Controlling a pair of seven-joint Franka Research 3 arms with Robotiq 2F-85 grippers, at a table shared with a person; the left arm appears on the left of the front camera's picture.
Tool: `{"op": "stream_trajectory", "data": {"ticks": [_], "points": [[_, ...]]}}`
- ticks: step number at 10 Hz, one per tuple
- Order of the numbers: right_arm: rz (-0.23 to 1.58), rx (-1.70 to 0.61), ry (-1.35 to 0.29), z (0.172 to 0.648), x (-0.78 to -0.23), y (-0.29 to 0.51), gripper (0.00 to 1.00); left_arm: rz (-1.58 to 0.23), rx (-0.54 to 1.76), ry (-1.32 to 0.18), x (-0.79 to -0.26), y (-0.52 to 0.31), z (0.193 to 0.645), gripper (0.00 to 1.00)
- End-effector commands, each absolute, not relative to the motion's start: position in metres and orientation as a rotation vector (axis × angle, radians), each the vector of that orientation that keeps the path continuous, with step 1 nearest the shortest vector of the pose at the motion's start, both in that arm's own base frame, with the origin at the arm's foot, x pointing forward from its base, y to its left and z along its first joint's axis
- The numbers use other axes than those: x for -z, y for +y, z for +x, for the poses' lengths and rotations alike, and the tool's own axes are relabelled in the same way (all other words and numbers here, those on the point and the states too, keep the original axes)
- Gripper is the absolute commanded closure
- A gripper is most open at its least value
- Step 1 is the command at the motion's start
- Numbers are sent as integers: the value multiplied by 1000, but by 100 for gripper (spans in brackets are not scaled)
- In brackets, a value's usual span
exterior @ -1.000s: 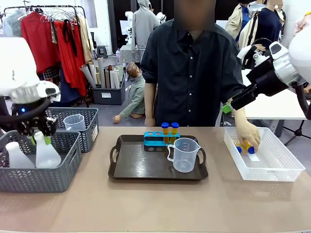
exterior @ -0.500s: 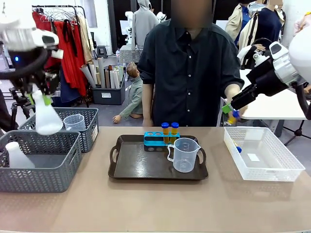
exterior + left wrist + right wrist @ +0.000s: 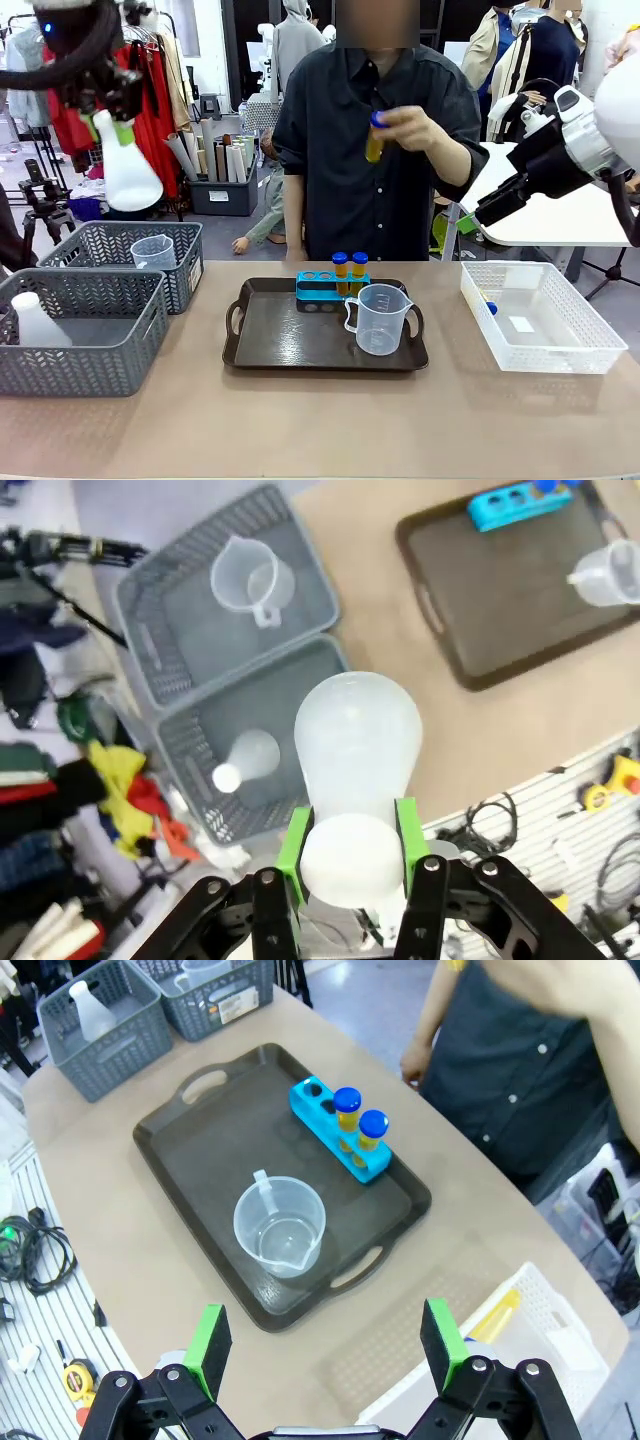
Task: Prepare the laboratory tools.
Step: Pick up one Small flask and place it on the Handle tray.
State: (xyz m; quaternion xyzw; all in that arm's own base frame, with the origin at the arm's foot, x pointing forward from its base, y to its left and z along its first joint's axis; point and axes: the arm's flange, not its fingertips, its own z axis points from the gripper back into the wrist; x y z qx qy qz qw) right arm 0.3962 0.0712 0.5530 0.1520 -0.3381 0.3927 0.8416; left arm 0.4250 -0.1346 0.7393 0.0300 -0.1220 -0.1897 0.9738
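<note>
Since a second back, your left gripper point(image 3: 110, 120) has lifted the translucent white conical flask point(image 3: 130, 175) out of the near grey mesh basket point(image 3: 85, 345) to high above it. The person's hand point(image 3: 412, 128) has left the white plastic basket point(image 3: 560, 345) and come up to chest height.

Left gripper is part closed, with its green pads point(image 3: 296, 842) clamped on the flask's neck. The flask's wide body hangs below the fingers. Directly under it sits the near grey basket, with a second white flask point(image 3: 35, 322) lying inside. Just beyond that is the far grey mesh basket point(image 3: 185, 262), which holds a spare clear beaker point(image 3: 152, 250).

Your right gripper point(image 3: 327, 1338) has its jaws spread wide with nothing between them. It hangs above the table's right side. Ahead of its fingers lies the dark brown handled tray point(image 3: 195, 1155). The clear plastic handled measuring beaker point(image 3: 280, 1225) stands nearest on it. Past the beaker, the small blue four-hole rack point(image 3: 312, 1100) carries two blue-capped amber tubes point(image 3: 372, 1128) upright. Off to the gripper's side, one more amber tube point(image 3: 495, 1315) lies in the white basket.

Farthest out, the person's hand pinches a single blue-capped amber tube point(image 3: 374, 142), roughly upright and well above the rack.
</note>
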Motion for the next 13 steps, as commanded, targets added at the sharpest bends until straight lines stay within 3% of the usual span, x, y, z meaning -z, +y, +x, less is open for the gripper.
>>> {"op": "stream_trajectory", "data": {"ticks": [1,7,13], "points": [[351,-831,-723,397,-553,71,0,58,495,-261,-760,-150,430,100],[351,-831,-723,397,-553,71,0,67,658,-343,-773,-185,442,100],[351,-831,-723,397,-553,71,0,72,611,-315,-770,-191,435,100]]}}
